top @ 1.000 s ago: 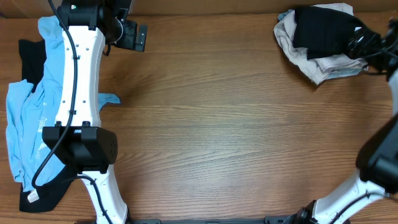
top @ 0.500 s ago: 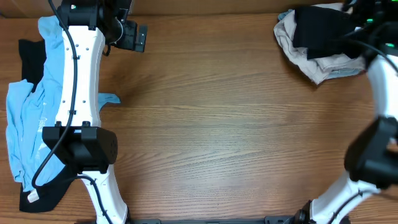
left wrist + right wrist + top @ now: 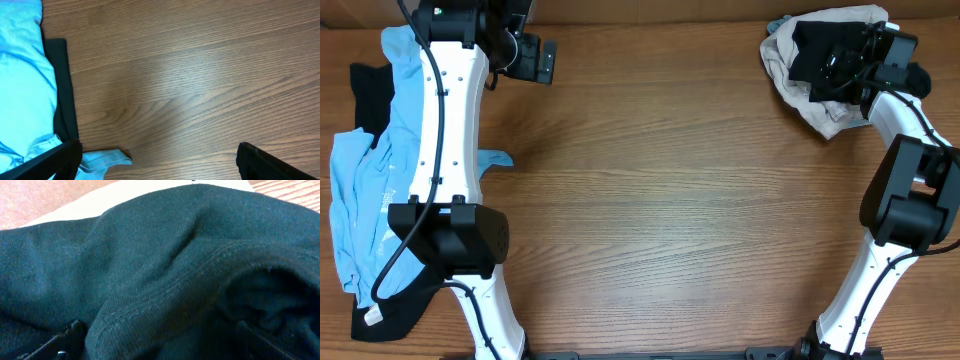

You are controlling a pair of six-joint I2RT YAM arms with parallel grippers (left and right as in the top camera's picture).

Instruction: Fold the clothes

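The right gripper [image 3: 835,68] had swung in from the right edge of the worktop [image 3: 670,200] and come down on the heap in the far right corner. A second before it was off beside the pile, and now it sat right on top of the black shirt [image 3: 808,52]. In the right wrist view dark cloth filled most of the frame, a stitched hem running across it. The jaws stood wide apart at either side, with no fold pinched between them, so nothing was held yet.

The shirt lay crumpled over a beige garment [image 3: 782,65], both tucked into that corner. On the other side nothing had stirred — the left gripper [image 3: 535,60] hung near the far left corner, jaws apart above bare wood. The light blue garment [image 3: 360,200], with a black garment [image 3: 365,90] beneath it, stayed heaped along the left edge.

For the task, this looked like the opening of a pick — the shirt probably had to be drawn out to the open middle before any fold, and no fold had been made.
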